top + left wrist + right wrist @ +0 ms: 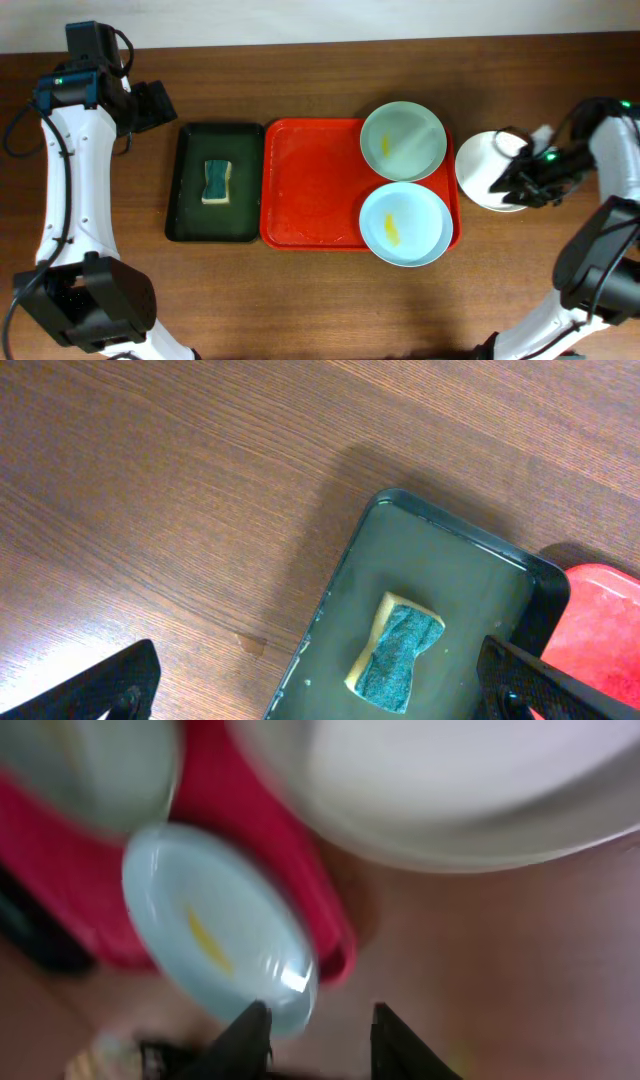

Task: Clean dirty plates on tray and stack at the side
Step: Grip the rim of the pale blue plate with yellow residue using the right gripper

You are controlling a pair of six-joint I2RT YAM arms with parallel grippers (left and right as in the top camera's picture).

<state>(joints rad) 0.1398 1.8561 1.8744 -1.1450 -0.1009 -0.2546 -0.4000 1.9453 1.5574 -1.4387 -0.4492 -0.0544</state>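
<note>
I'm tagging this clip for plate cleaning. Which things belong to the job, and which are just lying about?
Job: red tray; upper blue-green plate; lower blue-green plate; white plate.
Other: sponge; green tray. Probably cleaning kit, not clutter.

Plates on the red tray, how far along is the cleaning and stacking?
Done, apparently: one white plate sits on the table, right of the red tray. In hand: the right gripper is moving, empty, above that plate's edge; the left gripper hangs open, away from the sponge. Left: the far blue-green plate and the near blue-green plate, visibly yellow-smeared, sit on the tray.
</note>
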